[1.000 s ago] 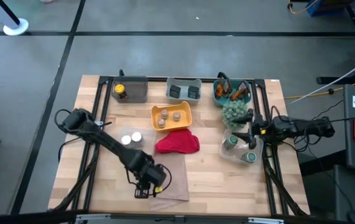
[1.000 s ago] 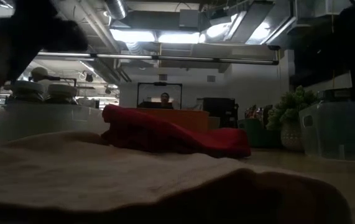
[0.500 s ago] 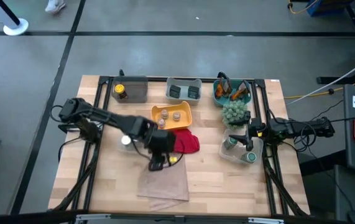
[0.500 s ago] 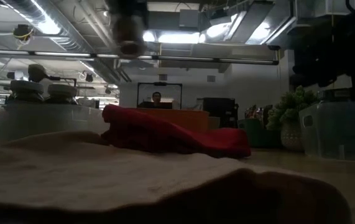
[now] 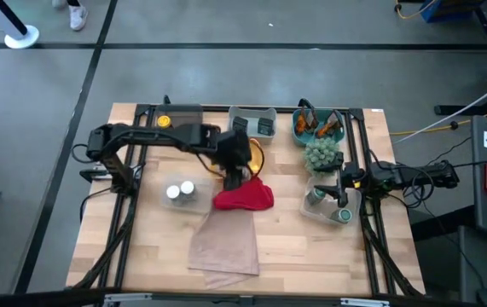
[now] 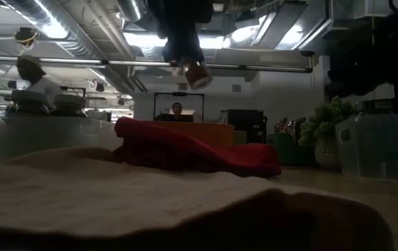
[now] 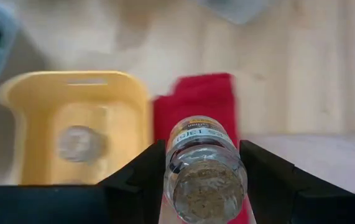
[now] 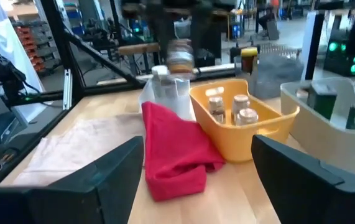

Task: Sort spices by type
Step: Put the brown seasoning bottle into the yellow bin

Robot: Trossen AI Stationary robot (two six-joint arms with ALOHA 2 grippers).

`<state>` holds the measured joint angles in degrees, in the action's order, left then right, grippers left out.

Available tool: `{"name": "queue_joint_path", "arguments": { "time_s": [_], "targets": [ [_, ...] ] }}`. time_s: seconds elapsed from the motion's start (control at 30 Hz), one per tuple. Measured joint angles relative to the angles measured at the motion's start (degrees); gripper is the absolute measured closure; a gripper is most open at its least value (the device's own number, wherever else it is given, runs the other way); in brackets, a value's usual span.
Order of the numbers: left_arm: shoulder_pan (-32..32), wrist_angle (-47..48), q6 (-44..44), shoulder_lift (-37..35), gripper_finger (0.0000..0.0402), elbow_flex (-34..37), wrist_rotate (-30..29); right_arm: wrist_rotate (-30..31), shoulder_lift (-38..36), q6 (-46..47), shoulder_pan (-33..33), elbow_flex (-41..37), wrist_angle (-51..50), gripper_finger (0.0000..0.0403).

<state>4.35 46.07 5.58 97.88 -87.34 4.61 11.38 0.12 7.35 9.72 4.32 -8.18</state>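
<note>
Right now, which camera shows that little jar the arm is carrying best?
The left wrist view: the small jar fills it, clamped by the left gripper. The low view shows it hanging dark, the right wrist blurred, the high hides it.

A small clear pot of tan spice with a labelled band sits clamped between the left gripper fingers, up in the air over the yellow tray near the middle of the desk. Three tan-topped pots stand upright inside that tray. Two silver-capped clear jars stand side by side, upright, toward the desk's left edge. The yellow-capped brown bottle is in the grey bin at the far left corner. Dark tins lie in the grey bin at the far edge, orange-brown sachets in the teal one toward the far right corner. Green-lidded jars are in the clear box by the right edge.
</note>
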Motion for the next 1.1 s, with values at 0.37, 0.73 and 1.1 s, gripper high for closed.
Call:
{"name": "queue_joint_path", "arguments": {
  "time_s": [0.37,0.73,1.1],
  "targets": [
    [6.2,0.3,-2.1,6.5,0.0236,0.0,-4.3,-1.4,0.2,-3.0,0.0,-3.6,10.7,0.0105],
    [7.9,1.4,-3.3,10.8,0.0236,2.3,-6.3,-2.1,0.3,-3.1,0.0,-3.6,10.1,0.0105],
    [7.8,0.7,-7.2,16.1,0.0236,2.6,-6.3,-2.1,0.3,-3.1,0.0,-3.7,10.0,0.0105]
  ]
}}
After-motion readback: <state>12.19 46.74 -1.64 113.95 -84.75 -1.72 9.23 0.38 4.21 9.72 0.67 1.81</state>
